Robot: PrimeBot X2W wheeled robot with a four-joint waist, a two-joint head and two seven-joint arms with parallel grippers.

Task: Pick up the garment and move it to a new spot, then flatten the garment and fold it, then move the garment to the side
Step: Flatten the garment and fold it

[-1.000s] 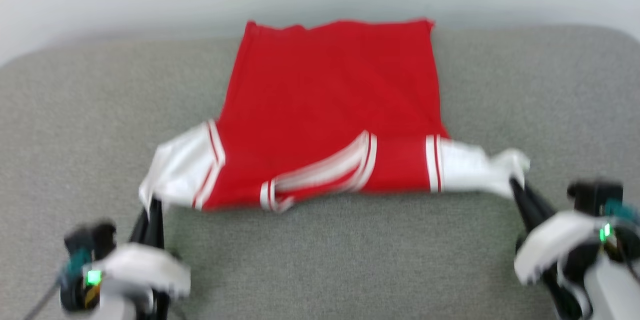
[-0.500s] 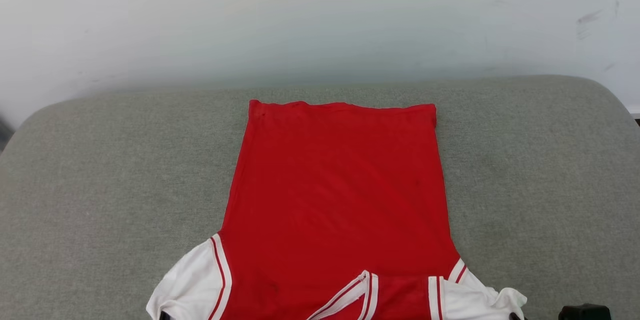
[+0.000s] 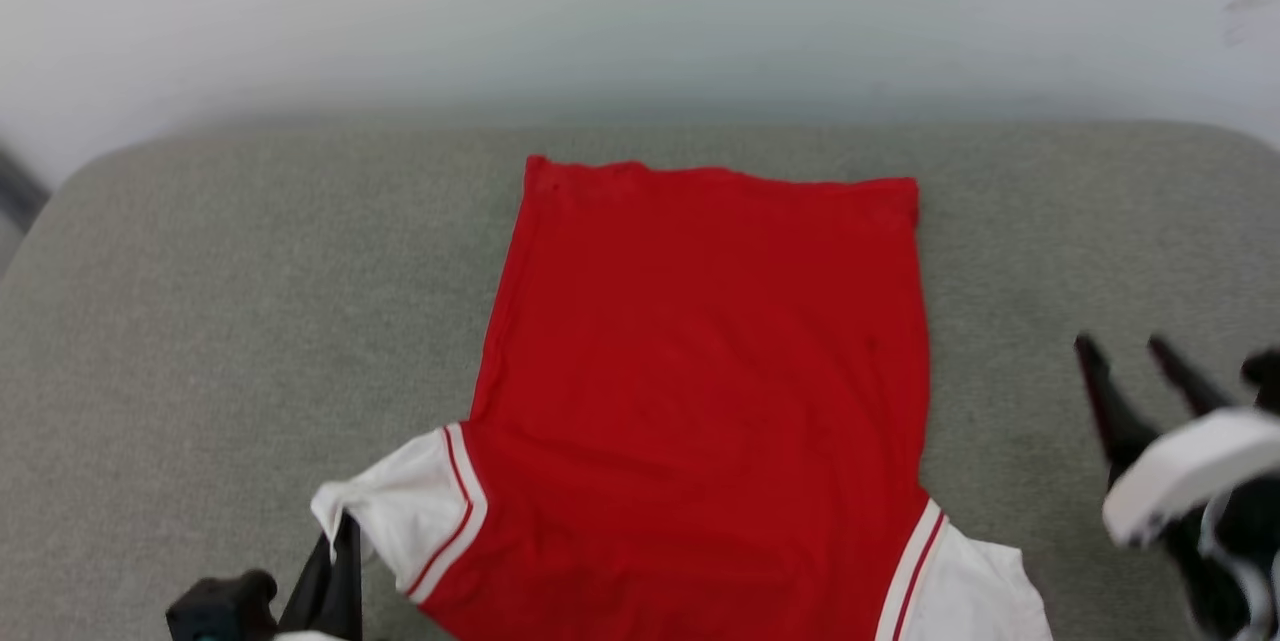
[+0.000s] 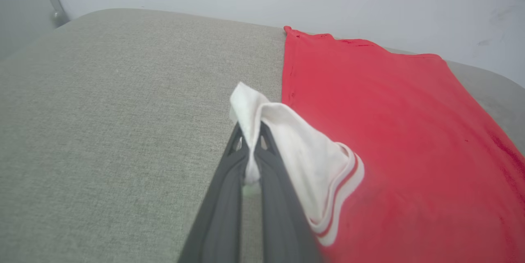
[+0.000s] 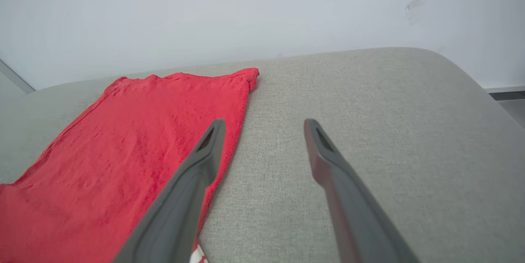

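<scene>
The garment (image 3: pixel 700 401), a red shirt with white striped sleeves, lies spread on the grey cushion (image 3: pixel 250 321), hem toward the wall. My left gripper (image 3: pixel 340 531) is shut on the tip of the white left sleeve (image 4: pixel 287 140), which bunches up between the fingers (image 4: pixel 229 189) above the cushion. The right white sleeve (image 3: pixel 960 591) lies loose at the bottom edge of the head view. My right gripper (image 3: pixel 1125 346) stands open to the right of the garment (image 5: pixel 123 164), above bare cushion (image 5: pixel 369 131), with nothing between its fingers (image 5: pixel 197 172).
A pale wall (image 3: pixel 640 11) rises right behind the cushion's far edge. The cushion's rounded right corner (image 5: pixel 451 70) drops off to a floor strip. Bare grey fabric lies on both sides of the garment.
My right gripper has let go of the right sleeve, opened and moved up, away from the garment. The left gripper keeps its hold. The head camera has shifted between frames.
</scene>
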